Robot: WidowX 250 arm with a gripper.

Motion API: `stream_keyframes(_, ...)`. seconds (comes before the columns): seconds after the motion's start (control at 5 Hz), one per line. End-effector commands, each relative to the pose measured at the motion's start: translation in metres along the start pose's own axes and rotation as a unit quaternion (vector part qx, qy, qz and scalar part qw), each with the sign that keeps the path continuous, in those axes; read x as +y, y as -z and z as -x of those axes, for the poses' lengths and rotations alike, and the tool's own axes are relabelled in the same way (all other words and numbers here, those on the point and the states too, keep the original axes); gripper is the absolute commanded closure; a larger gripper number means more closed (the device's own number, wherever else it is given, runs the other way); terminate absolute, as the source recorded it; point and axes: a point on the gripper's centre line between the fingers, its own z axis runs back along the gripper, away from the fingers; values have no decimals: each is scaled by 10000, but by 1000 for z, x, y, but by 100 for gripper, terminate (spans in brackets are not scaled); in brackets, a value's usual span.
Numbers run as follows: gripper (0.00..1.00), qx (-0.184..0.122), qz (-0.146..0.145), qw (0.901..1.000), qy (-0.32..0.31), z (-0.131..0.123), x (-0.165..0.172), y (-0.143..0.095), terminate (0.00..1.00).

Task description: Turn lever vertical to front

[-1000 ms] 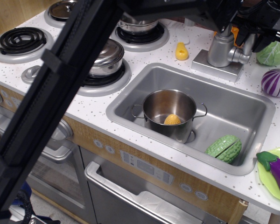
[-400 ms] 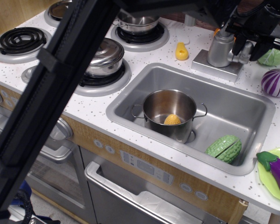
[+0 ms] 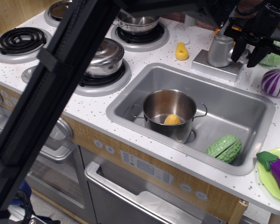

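The silver cylindrical tap [image 3: 220,50] stands upright on its square grey base [image 3: 210,65] behind the sink. Its short silver lever [image 3: 245,54] sticks out to the right, pointing toward the green cabbage. My black gripper [image 3: 245,52] reaches down from the upper right. Its fingers [image 3: 236,48] are spread, one on each side of the lever, close to it. The lever's tip is partly hidden by the fingers.
A small yellow piece [image 3: 181,51] lies left of the tap. The sink [image 3: 252,105] holds a steel pot [image 3: 170,109] with a corn piece and a green vegetable [image 3: 224,148]. A green cabbage [image 3: 274,57] and a purple cabbage [image 3: 275,82] sit at right. My black arm [image 3: 56,93] crosses the left foreground.
My gripper has come down from above the tap's right side, so its spread fingers now straddle the lever. The lever still points right.
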Motion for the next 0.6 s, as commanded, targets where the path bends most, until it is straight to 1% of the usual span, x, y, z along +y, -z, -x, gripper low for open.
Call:
stream_keyframes(0.0, 100, -199, 419, 9989, 43, 1, -7, -9, 0)
stream_keyframes(0.2, 100, -171, 462, 9987, 161, -4, -1, 0, 0)
stream_keyframes(0.4, 100, -127, 483, 9986, 196, -6, -2, 0, 100)
